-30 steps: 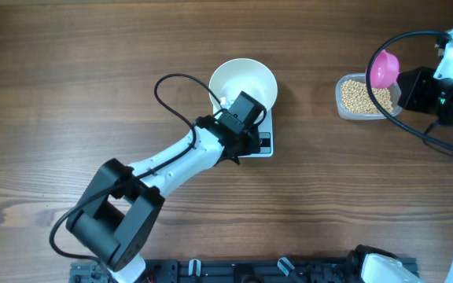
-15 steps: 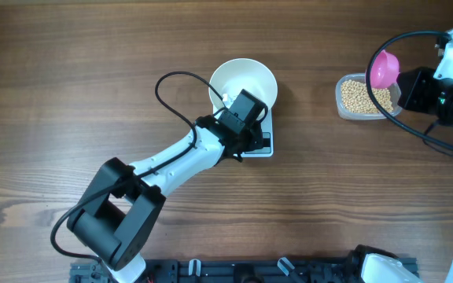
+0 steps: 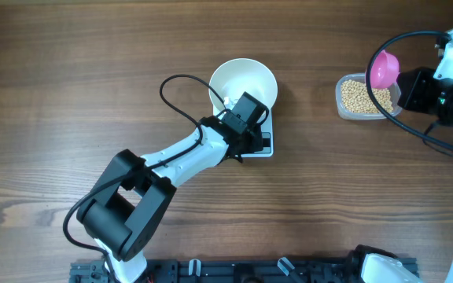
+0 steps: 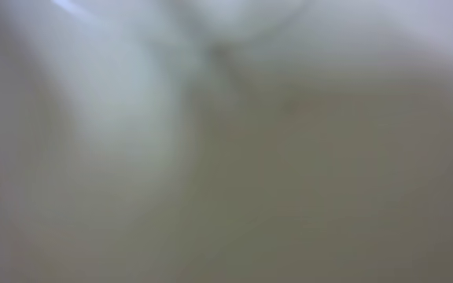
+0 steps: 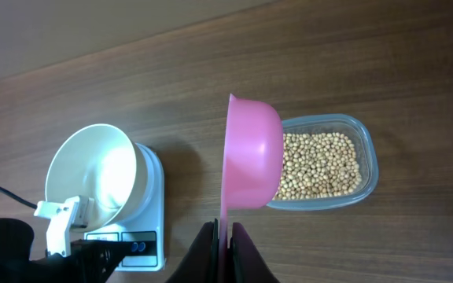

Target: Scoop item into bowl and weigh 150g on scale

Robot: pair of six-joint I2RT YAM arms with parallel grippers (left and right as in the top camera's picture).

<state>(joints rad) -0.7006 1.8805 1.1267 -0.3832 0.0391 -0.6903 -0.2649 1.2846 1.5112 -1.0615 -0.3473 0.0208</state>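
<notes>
- Overhead: The left tool [image 3: 228,101] sits closed at the buttons of the scale, on which the white bowl [image 3: 248,77] stands. Well apart across the worktop [image 3: 93,79], the right tool [image 3: 400,79] holds a pink scoop [image 3: 384,69] over a clear tub [image 3: 340,98] of beans [image 3: 358,96]. The bowl shows only white inside.
- Left wrist: Nothing but a pale blur fills the lens, which seems pressed close to something white, likely the bowl. No fingers can be made out.
- Right wrist: The right tool's fingers are clamped narrow on the scoop's thin handle. The scoop stands on edge straight ahead of the tool, its cup over the tub's near end. The beans lie ahead and to the right. Bowl and scale sit ahead to the left, beside the left tool.
- Step in hand: Apparently the first scoop, with no beans in the bowl yet. The next move calls for turning the cup's mouth down into the beans, levelling it loaded, then carrying it leftward over the bowl without spilling.
</notes>
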